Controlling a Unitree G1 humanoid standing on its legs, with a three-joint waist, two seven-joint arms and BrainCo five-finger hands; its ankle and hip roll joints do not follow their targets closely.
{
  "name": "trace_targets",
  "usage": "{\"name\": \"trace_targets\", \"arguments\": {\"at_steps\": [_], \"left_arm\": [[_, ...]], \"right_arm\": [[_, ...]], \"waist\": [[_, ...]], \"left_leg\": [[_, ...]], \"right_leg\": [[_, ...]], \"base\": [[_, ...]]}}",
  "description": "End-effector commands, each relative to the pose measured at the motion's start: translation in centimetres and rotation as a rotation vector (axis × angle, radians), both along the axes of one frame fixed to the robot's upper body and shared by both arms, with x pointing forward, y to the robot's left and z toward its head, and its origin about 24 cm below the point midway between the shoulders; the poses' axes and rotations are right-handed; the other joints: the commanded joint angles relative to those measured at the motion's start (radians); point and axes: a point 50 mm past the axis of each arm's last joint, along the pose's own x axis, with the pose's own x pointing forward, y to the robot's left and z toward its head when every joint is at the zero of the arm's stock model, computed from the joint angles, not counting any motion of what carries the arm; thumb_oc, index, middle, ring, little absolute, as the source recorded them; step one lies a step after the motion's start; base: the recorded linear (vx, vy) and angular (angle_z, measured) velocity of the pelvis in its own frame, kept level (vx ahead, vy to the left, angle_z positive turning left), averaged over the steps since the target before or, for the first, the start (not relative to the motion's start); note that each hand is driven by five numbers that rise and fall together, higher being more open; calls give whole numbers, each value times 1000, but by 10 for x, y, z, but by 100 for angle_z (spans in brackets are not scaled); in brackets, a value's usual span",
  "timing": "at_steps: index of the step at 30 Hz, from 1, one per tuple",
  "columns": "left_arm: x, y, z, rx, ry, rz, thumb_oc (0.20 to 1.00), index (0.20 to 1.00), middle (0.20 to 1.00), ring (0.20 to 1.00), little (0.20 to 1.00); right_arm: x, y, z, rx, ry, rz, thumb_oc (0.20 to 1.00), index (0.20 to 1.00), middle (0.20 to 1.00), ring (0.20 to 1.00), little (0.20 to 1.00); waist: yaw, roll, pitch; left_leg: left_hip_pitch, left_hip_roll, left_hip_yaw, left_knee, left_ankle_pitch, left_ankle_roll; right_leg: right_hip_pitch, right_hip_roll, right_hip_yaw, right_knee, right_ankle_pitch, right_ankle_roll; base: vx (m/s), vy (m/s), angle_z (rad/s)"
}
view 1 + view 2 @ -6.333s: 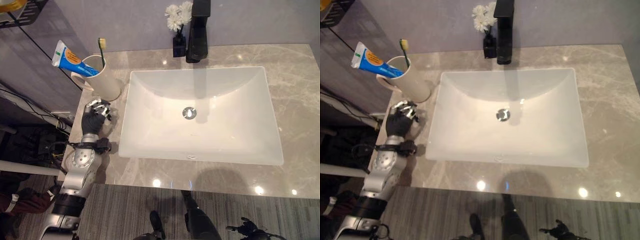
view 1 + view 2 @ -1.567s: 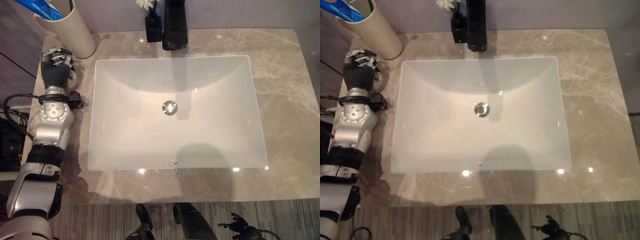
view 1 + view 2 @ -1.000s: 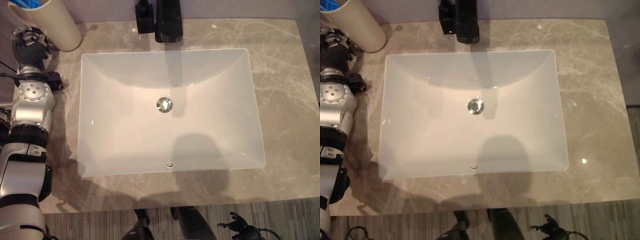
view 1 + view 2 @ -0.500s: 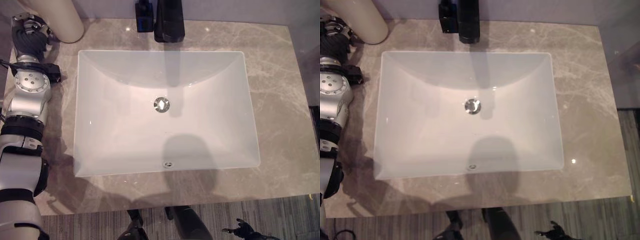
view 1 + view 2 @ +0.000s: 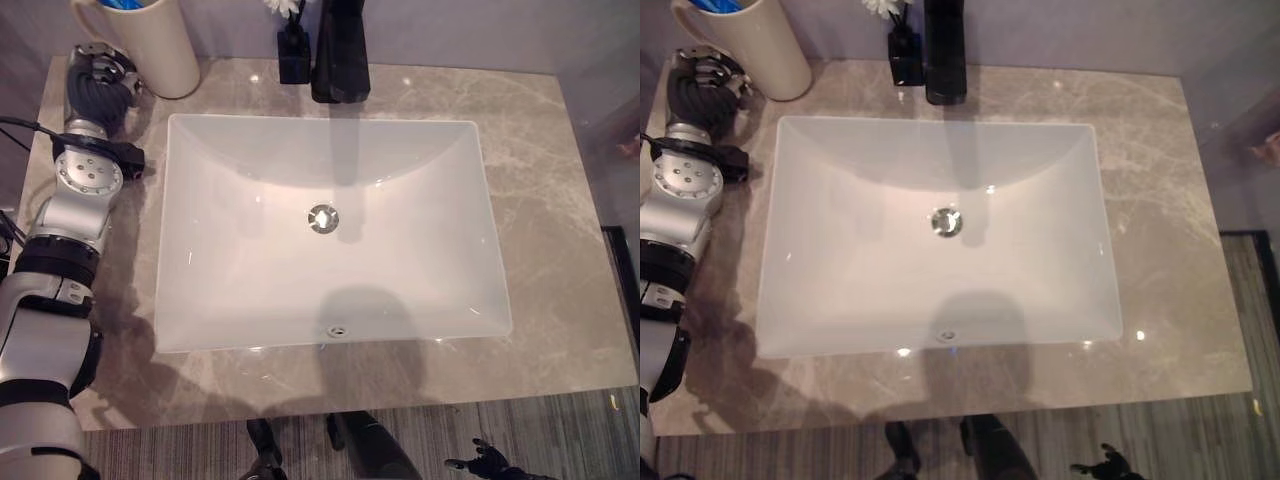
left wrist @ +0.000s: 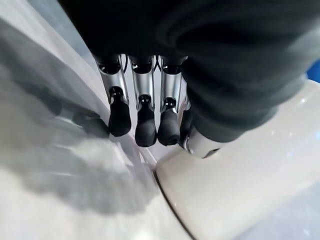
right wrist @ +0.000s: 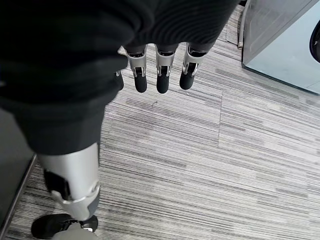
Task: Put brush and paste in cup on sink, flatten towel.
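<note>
We see the marble tabletop (image 5: 560,200) carrying a wide white sink (image 5: 330,230) that sits dry and bare. Our view has swung a little since half a second ago, so more of the cream cup (image 5: 150,45) at the back left corner now shows, with the blue paste (image 5: 125,4) just visible at its rim; the cup itself has also slid right, toward the vase. We judge the paste step done, while the brush is cut off above the frame. No towel lies on the tabletop, so we judge the flattening is yet to come. A black faucet (image 5: 338,55) and small black vase (image 5: 293,55) stand behind the sink, clear of the cup. Our left robot hand (image 5: 98,85) rests beside the cup, fingers (image 6: 145,127) curled nearly shut and gripping nothing. Our right robot hand (image 7: 160,70) hangs slack over the floor.
</note>
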Motion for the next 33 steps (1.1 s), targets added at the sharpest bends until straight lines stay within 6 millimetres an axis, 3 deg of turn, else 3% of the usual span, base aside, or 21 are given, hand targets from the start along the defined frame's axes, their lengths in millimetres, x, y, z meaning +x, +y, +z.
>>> {"name": "trace_targets", "arguments": {"at_steps": [1, 17, 33], "left_arm": [[7, -15, -40, 73, 138, -48, 200, 200, 200, 200, 200], [14, -38, -44, 48, 133, -117, 200, 200, 200, 200, 200], [21, -56, -29, 3, 67, -127, 200, 200, 200, 200, 200]], "right_arm": [[-3, -18, 6, -37, 1, -61, 1000, 1000, 1000, 1000, 1000], [-4, -17, 5, -42, 10, -54, 1000, 1000, 1000, 1000, 1000], [-2, -14, 4, -45, 5, -46, 1000, 1000, 1000, 1000, 1000]], "waist": [[-56, 8, 48], [-71, -2, 47], [-78, -5, 44]], "left_leg": [[29, 34, -43, 6, 78, -49], [40, 33, -22, 6, 65, -41], [46, 38, -22, 6, 69, -40]], "right_leg": [[57, 27, -48, 0, -36, 78], [51, 39, -28, 0, -30, 78], [49, 45, -28, 0, -32, 77]], "base": [[0, 0, 0], [0, -1, 0], [2, -2, -1]]}}
